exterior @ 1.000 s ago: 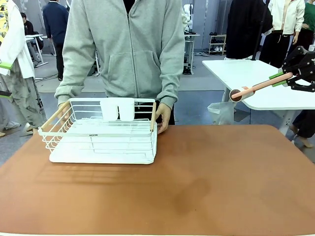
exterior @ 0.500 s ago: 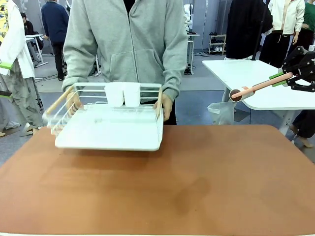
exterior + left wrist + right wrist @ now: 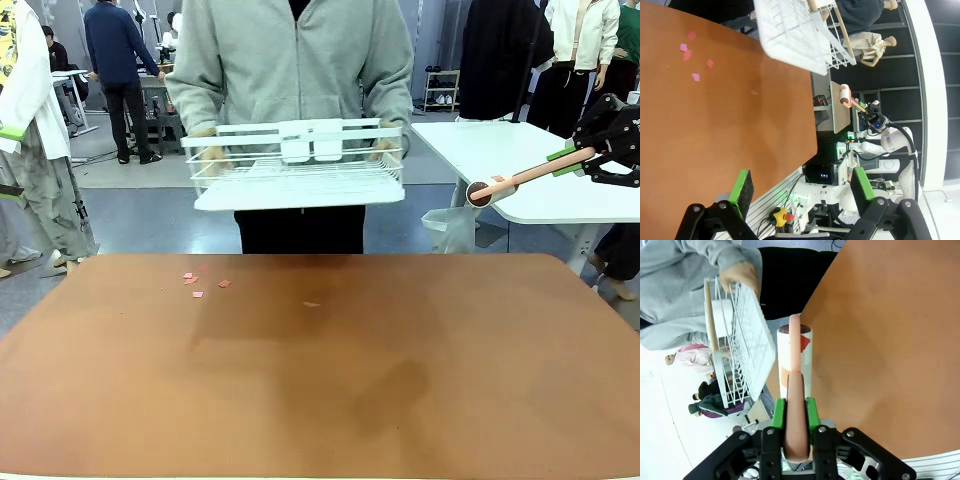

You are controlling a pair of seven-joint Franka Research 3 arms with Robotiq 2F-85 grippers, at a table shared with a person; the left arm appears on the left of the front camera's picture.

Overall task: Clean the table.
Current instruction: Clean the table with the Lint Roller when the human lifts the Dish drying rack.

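Right claw (image 3: 795, 412) is clamped on a smooth peach roller handle (image 3: 795, 340); left claw (image 3: 801, 184) is parted before the matte reddish-brown tabletop (image 3: 715, 140).

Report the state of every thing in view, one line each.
table: littered near its far left part.
pink scraps: lying loose on the table.
dish rack: held in the air by the person's hands.
lint roller: clamped by its handle, raised off the table.
right pincer: shut on the lint roller.
left pincer: open, holding nothing.
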